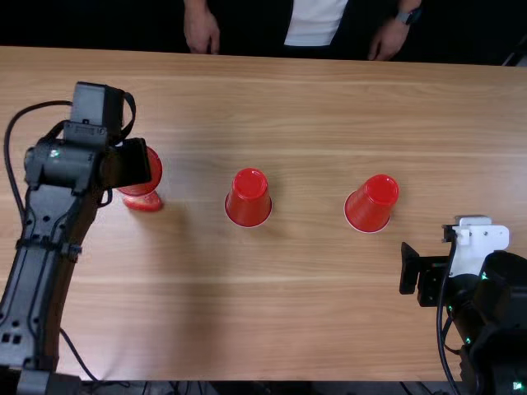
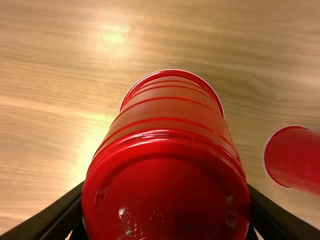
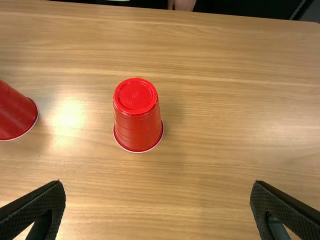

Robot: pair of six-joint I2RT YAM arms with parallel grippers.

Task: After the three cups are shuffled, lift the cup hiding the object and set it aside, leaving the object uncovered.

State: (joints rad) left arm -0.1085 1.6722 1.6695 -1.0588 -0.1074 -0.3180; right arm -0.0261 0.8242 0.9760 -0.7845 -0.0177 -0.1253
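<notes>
**Left jaws clamped on the left cup; right jaws wide and empty**

The left jaws are closed onto the left cup (image 1: 142,200), with one black finger (image 2: 52,219) pressed against each side of its wall near the closed base. The cup is upside down. Its base faces the wrist, and its white-edged rim points away from the jaws toward the worktop (image 1: 329,107). The rim is clear of the wood. From above, the cup's lower part shows red just past the jaws, and the arm's wrist covers the rest.

The middle cup (image 1: 248,197) stands upside down on the worktop, well apart from the left jaws, on the side toward the right arm.

The right jaws are spread wide with nothing between them. Their two fingers (image 3: 35,207) hang over bare wood. The right cup (image 1: 372,203), also upside down, stands ahead of these jaws, in line with the gap between the fingers and touching neither. The middle cup lies farther off to one side of the right jaws, beyond the right cup.
</notes>
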